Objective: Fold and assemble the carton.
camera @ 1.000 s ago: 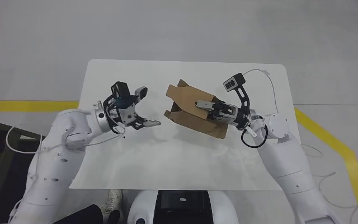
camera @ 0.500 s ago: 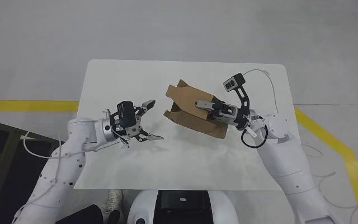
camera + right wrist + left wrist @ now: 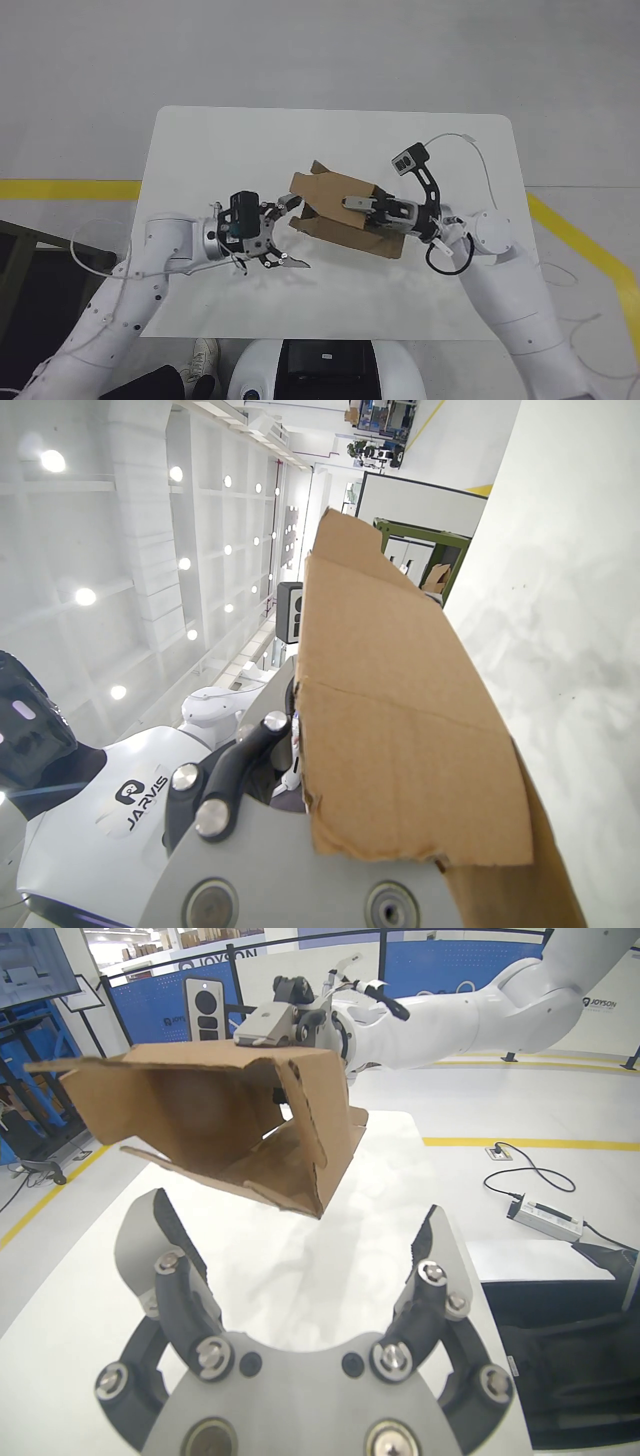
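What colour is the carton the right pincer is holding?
The carton is plain brown cardboard, shown best in the left wrist view.

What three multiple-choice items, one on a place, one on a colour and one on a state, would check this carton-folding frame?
1. Where is the left gripper relative to the carton?
A. Inside it
B. Facing its open end, apart from it
C. Clamped on its top panel

2. What colour is the carton?
A. White
B. Blue
C. Brown

3. What state is the right gripper in?
A. Shut on the carton's top panel
B. Open, away from the carton
C. Open around a loose flap

Answers:
1 B: in the left wrist view its fingers stand short of the open end, with bare table between.
2 C: it is plain brown cardboard in every view.
3 A: one finger lies on top of the panel and the other shows under it, inside the carton.
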`<state>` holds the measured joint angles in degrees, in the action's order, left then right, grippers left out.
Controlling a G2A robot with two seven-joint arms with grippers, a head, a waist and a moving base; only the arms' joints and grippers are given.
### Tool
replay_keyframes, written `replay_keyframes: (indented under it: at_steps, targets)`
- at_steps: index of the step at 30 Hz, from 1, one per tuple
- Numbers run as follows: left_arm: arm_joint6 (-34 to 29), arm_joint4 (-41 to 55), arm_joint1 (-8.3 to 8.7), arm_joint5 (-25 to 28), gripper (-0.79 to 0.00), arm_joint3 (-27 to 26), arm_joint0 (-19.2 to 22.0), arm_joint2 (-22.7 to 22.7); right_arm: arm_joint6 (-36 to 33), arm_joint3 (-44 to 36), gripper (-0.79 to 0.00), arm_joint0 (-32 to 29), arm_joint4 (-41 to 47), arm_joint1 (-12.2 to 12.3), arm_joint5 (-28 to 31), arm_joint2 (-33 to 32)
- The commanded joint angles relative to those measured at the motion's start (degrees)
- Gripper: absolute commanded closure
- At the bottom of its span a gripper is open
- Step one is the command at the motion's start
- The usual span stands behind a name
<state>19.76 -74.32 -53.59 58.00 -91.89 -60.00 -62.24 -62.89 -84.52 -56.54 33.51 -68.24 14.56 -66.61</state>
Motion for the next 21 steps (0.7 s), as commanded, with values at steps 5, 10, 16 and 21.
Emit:
replay_keyframes:
  at_steps: [5, 10, 16, 21]
  targets:
    - [1.11, 1.65, 1.38, 0.00, -0.785, -0.37, 1.41, 2.83, -0.47, -0.23, 0.000, 0.23, 0.17, -0.13, 0.09, 0.80]
    - [2.06, 3.11, 2.65, 0.00, -0.785, -0.89, 2.57, 5.15, -0.64, -0.10, 0.000, 0.43, 0.61, -0.23, 0.26, 1.20]
    - [3.08, 3.98, 4.00, 0.00, -0.785, -0.72, 3.92, 6.82, -1.28, -0.31, 0.000, 0.68, 0.88, -0.31, 0.06, 1.72]
    - [3.90, 5.11, 4.74, 0.00, -0.785, -0.45, 4.80, 8.20, -2.06, -0.30, 0.000, 0.82, 1.16, -0.35, 0.00, 2.03]
